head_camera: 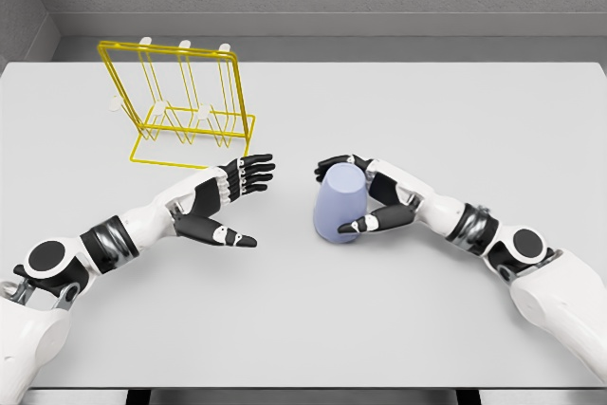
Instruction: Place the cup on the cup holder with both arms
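Observation:
A pale blue cup [340, 202] stands upside down on the white table [303, 329], right of the middle. My right hand [353, 194] wraps around it, fingers curled over its far side and thumb against its near side. My left hand [243, 198] hovers open to the left of the cup, fingers stretched toward it, a gap between them. The yellow wire cup holder [180, 101] with white-tipped pegs stands at the back left, behind the left hand.
The table's far edge faces a grey wall. The holder is the only other object on the table.

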